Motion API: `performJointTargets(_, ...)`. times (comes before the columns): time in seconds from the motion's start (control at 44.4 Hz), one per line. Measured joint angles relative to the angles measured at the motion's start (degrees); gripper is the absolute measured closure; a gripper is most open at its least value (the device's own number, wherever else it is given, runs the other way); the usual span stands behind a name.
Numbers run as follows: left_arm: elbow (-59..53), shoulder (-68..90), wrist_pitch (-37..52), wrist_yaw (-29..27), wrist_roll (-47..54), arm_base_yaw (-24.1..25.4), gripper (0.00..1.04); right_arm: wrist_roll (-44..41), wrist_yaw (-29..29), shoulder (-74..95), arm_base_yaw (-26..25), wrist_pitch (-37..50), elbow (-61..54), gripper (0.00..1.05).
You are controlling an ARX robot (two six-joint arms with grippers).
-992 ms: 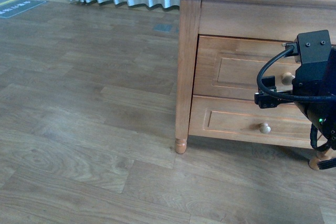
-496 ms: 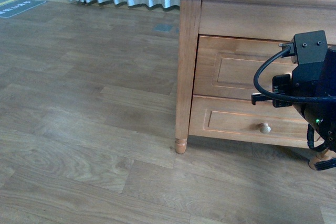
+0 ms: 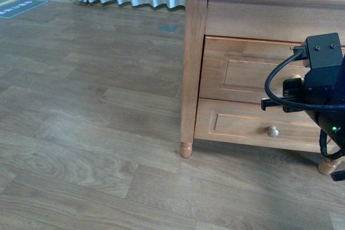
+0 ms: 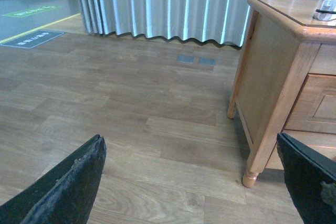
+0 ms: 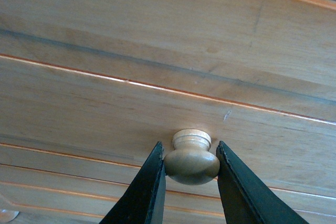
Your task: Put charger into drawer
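Observation:
The upper drawer (image 3: 242,68) of the honey-coloured wooden cabinet looks closed. My right gripper (image 5: 191,163) is shut on its round pale knob (image 5: 192,158), one black finger on each side. In the front view the right arm's black wrist (image 3: 318,79) covers the knob. The charger is a small white block with a black cable on the cabinet top, at the edge of the left wrist view (image 4: 326,13). My left gripper (image 4: 194,182) is open and empty above the floor, to the left of the cabinet.
The shorter lower drawer (image 3: 242,125) with its own pale knob (image 3: 273,131) sits just under the right gripper. The cabinet's turned front leg (image 3: 186,148) stands on wood-plank floor. Grey curtains (image 4: 168,3) hang at the back.
The right gripper has moved in onto the upper drawer's knob, which now is hidden behind the wrist in the front view. The drawer front has not visibly moved.

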Motion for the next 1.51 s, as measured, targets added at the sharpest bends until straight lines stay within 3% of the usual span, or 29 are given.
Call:
performJointTargets(0.158, 0.0, 0.0, 0.0, 0.0, 0.0, 0.0, 0.06, 1.0, -2.6, -3.9, -0.6, 2.5, -8.0, 0.81)
performJointTargets(0.451, 0.0, 0.0, 0.0, 0.0, 0.0, 0.0, 0.06, 0.7, -13.2, -12.8, -3.4, 11.7, -30.1, 0.82)
performJointTargets(0.699, 0.0, 0.0, 0.0, 0.0, 0.0, 0.0, 0.06, -0.8, -16.2, -13.1, -3.3, 12.4, -32.0, 0.82)
performJointTargets(0.946, 0.0, 0.0, 0.0, 0.0, 0.0, 0.0, 0.06, -0.9, -15.1, -14.4, -4.2, 11.9, -33.8, 0.49)
performJointTargets(1.082, 0.0, 0.0, 0.0, 0.0, 0.0, 0.0, 0.06, -0.4, -16.0, -28.6, -8.8, 4.5, -42.6, 0.32)
performJointTargets(1.262, 0.0, 0.0, 0.0, 0.2, 0.0, 0.0, 0.06, 0.5, -18.1, -57.0, -13.4, -15.2, -44.9, 0.07)
performJointTargets(1.375, 0.0, 0.0, 0.0, 0.1, 0.0, 0.0, 0.06, 1.3, -19.2, -74.2, -15.9, -28.5, -43.1, 0.09)
performJointTargets(1.51, 0.0, 0.0, 0.0, 0.1, 0.0, 0.0, 0.06, 3.0, -20.8, -87.6, -20.0, -38.7, -40.5, 0.08)
